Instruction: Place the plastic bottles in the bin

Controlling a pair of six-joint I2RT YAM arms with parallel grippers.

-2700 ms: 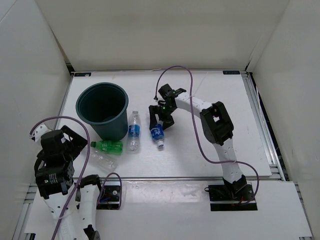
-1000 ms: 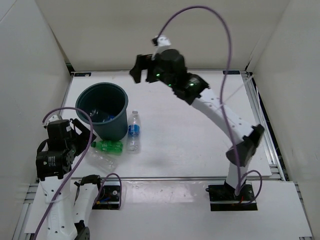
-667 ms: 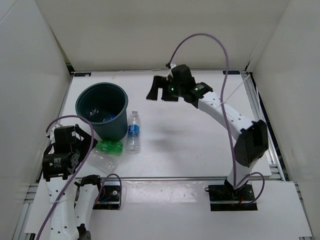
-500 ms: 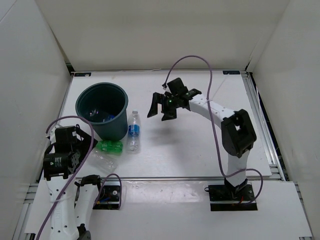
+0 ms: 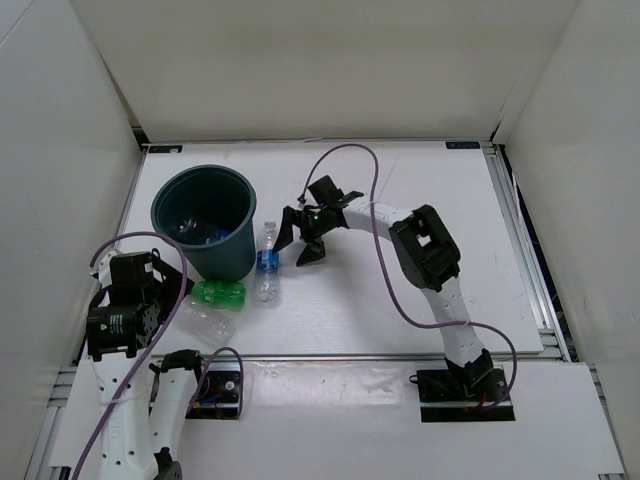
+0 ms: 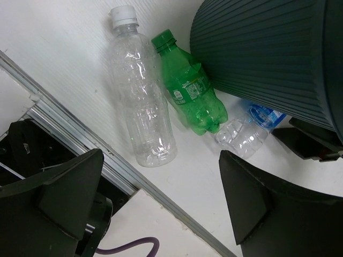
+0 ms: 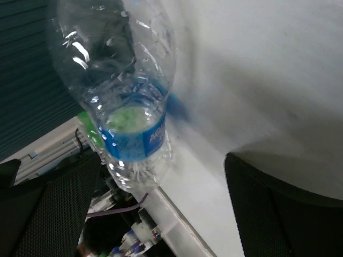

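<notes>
Left gripper (image 6: 161,179) is hanging over the near-left table (image 5: 400,300) edge with jaws spread wide, gripping nothing. Under it the unlabelled clear bottle (image 6: 142,101) is lying flat, with the green bottle (image 6: 187,88) lying just beside it, close against the bin (image 5: 226,256) wall. The bin is standing upright; something blue and clear is showing inside it, apparently a second blue-labelled bottle (image 5: 208,238). Just right of the bin a blue-labelled bottle (image 5: 266,262) is lying on the table. Right gripper (image 5: 298,242) is hovering just beside that bottle, fingers wide apart, empty.
</notes>
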